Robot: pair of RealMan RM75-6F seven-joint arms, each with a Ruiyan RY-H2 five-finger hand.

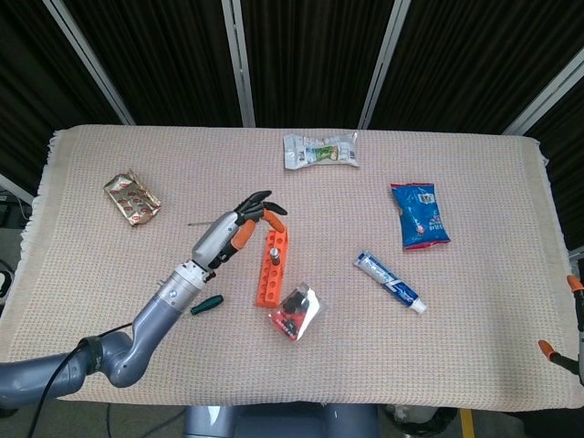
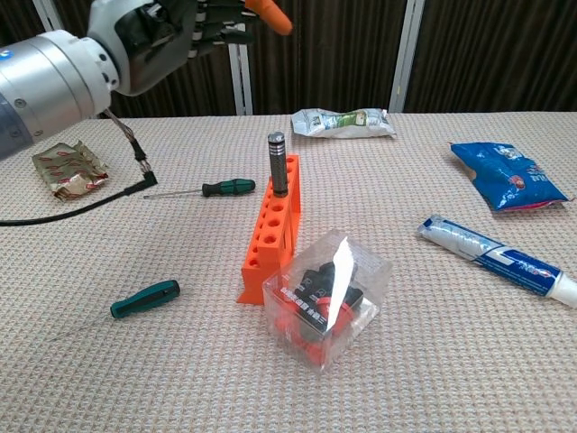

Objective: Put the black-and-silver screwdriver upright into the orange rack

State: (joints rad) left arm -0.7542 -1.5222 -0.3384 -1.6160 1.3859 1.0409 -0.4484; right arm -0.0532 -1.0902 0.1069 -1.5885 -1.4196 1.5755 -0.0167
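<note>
No text on any package or tube is sharp enough to read.

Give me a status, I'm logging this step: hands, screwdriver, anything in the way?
Left hand open, raised clear of rack. Right hand partly in view. Black-and-silver screwdriver upright in orange rack. Nothing blocking; clear box at rack's near end.
</note>
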